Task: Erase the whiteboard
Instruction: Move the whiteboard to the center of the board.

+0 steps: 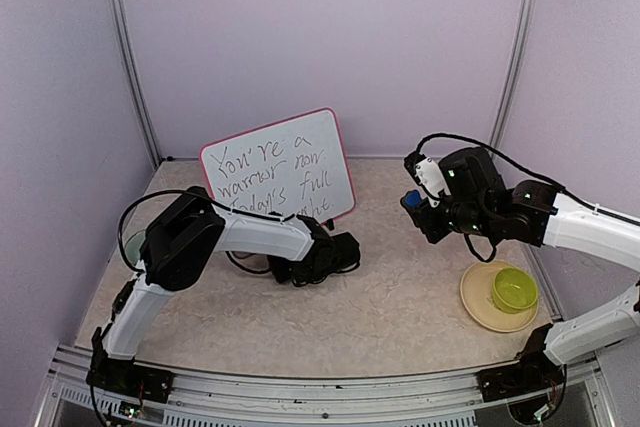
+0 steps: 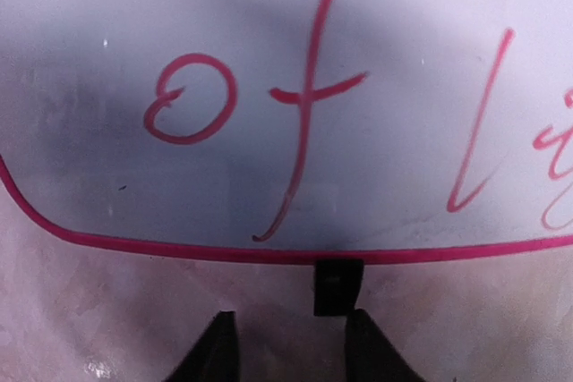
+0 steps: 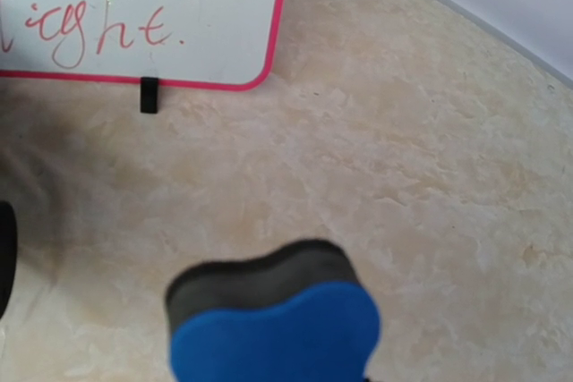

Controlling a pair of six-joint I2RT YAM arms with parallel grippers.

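The whiteboard (image 1: 285, 157) stands tilted back at the rear centre, with a red-pink rim and handwriting on it. My left gripper (image 1: 325, 247) is low in front of its bottom edge, open and empty. In the left wrist view its gripper (image 2: 288, 321) faces the board (image 2: 403, 158), with a black stand foot (image 2: 337, 285) just ahead of the right finger. My right gripper (image 1: 415, 203) is raised to the right of the board, shut on a blue eraser (image 1: 411, 198) with a dark felt face (image 3: 260, 279). The eraser hides its fingers in the right wrist view. The board's lower right corner (image 3: 206, 24) is apart from it.
A cream plate (image 1: 478, 305) with a green bowl (image 1: 514, 290) sits at the right front. A green object (image 1: 133, 244) shows partly behind my left arm. Lilac walls close the back and sides. Cables trail over both arms.
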